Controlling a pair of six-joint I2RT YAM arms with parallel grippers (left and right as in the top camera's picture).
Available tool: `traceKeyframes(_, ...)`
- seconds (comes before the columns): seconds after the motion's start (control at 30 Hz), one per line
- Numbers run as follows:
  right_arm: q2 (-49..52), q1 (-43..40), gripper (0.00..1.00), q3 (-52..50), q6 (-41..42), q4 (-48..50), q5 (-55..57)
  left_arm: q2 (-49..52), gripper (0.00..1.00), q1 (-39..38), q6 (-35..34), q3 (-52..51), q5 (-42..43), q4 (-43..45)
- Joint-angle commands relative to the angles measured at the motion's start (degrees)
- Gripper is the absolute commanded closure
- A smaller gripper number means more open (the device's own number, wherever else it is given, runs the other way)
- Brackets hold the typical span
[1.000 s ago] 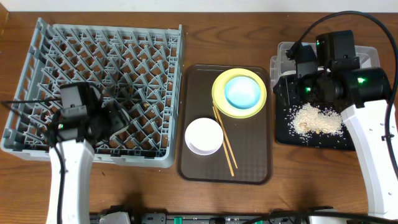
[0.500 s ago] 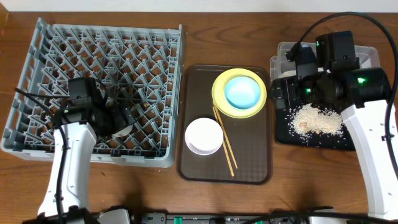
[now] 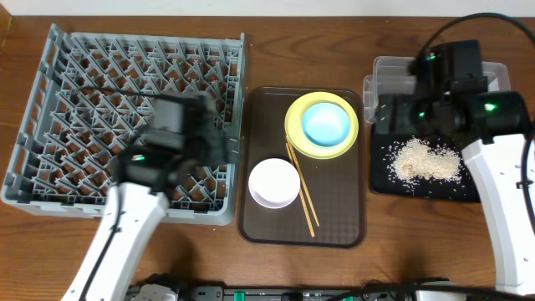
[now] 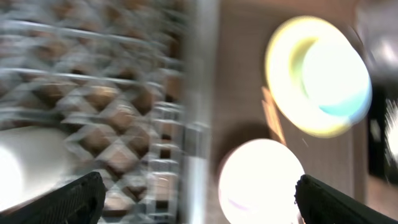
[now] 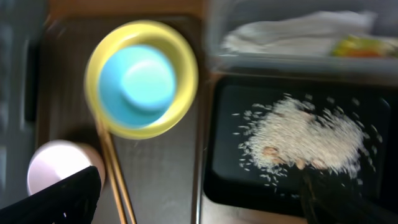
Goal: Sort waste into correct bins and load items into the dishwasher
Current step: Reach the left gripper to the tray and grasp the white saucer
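Both arms are held over the table, one on either side of the brown serving tray (image 3: 334,226).
The left gripper (image 4: 199,199) is hung over the grey dish rack (image 3: 50,100) just left of the tray, jaws spread. The right gripper (image 5: 199,202) is poised right of the tray, jaws likewise spread. On the tray are counted one yellow plate (image 3: 294,125) carrying one light-blue bowl (image 3: 326,124), one pale-pink bowl (image 3: 274,182) and two chopsticks (image 3: 303,194). Right of the tray, rice (image 3: 422,159) is heaped in the black tray (image 3: 435,188), and a napkin (image 5: 292,34) and wrapper (image 5: 354,46) lie in the clear tub (image 3: 386,71).
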Motion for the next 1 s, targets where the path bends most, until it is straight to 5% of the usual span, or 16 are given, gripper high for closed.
traceKeyframes(0.0, -0.31, -3.21, 0.01, 0.50, 8.20, 0.31, 3.10, 3.26, 0.00, -7.72, 0.52, 0.20, 2.60, 1.97)
traceKeyframes(0.57, -0.28, -3.98, 0.01, 0.48, 8.15, -0.31, 2.08, 28.48, 0.11, -25.22, 0.57, 0.20, 2.05, 5.62)
traceKeyframes(0.73, -0.28, -3.98, 0.01, 0.48, 8.15, -0.70, 2.08, 32.50, 0.36, -26.25, 0.55, 0.20, 2.05, 5.62)
traceKeyframes(0.97, -0.28, -3.98, 0.01, 0.48, 8.13, -0.79, 2.08, 30.64, 0.87, -26.23, 0.55, 0.61, 2.05, 5.88)
